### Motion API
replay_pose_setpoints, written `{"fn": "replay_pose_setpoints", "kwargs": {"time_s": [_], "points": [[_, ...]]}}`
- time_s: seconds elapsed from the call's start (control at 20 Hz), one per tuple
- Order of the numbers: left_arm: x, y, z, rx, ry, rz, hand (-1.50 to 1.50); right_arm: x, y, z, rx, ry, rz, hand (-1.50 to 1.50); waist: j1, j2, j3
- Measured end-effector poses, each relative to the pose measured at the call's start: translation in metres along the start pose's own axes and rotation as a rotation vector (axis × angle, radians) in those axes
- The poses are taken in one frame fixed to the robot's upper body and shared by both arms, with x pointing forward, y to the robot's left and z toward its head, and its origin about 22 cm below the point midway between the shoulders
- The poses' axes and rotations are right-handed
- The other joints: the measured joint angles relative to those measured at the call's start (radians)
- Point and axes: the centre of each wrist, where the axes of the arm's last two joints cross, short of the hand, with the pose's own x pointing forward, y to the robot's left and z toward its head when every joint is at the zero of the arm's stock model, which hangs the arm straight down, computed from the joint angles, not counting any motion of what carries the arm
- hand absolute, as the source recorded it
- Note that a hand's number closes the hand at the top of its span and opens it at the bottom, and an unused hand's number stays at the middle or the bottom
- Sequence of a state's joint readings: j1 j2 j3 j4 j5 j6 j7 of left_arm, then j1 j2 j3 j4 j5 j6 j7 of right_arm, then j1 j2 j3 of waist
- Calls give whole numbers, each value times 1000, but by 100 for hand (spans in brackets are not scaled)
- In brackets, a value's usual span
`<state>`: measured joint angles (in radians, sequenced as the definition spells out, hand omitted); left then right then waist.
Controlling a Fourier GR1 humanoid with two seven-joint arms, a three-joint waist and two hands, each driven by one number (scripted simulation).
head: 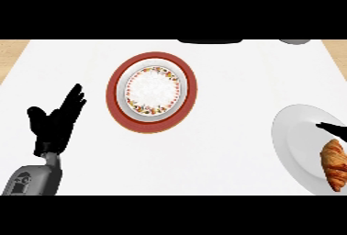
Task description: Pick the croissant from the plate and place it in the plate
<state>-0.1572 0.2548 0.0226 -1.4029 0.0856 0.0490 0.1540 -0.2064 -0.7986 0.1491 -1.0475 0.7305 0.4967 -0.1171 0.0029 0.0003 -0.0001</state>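
Croissant [333,164], golden-brown and crescent-shaped: we see it lying on the plain white round plate [293,137] at the right edge of the head view, toward the plate's near side. Just above the pastry, the black fingers of our right hand [333,130] come in from the right border over the same plate. So little of that hand shows that we cannot tell how it is set, nor whether it touches the croissant.

Our left hand [55,120] rests at the left of the view on its grey forearm [32,179], fingers straight and spread, pointing up and away from us, with nothing in it.

Between the two hands, farther back on the white bench [224,151], stands a second round plate with a broad red rim and a flower-patterned inner band [152,91]. Its white centre is bare. It sits well apart from the white plate and from the croissant.

Along the far edge of the bench we make out a dark object [210,41] and a grey one [295,41], both cut off by the view.
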Motion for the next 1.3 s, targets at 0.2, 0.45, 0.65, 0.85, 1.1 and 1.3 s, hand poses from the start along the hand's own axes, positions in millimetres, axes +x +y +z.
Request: {"fn": "replay_pose_setpoints", "kwargs": {"time_s": [0.2,0.45,0.65,0.85,1.1,1.3], "points": [[3,4,-3,-2,-4,4,0,2,0,-9,25,-3,34,-150,0,-4,-6],[3,2,-4,-2,1,5,0,8,2,-8,64,-24,90,150,-2,-9,-14],[-1,2,3,0,0,-2,0,6,8,-8,52,-51,93,150,-2,-11,-18],[0,3,3,5,-4,-3,0,6,10,-5,37,-74,81,150,-5,-11,-18],[6,-2,1,-17,-11,-11,0,90,10,-28,-89,-149,22,150,16,-16,-28],[9,-12,-2,-68,-22,-16,0,191,3,-40,-223,-326,-66,150,92,-4,-14]]}}
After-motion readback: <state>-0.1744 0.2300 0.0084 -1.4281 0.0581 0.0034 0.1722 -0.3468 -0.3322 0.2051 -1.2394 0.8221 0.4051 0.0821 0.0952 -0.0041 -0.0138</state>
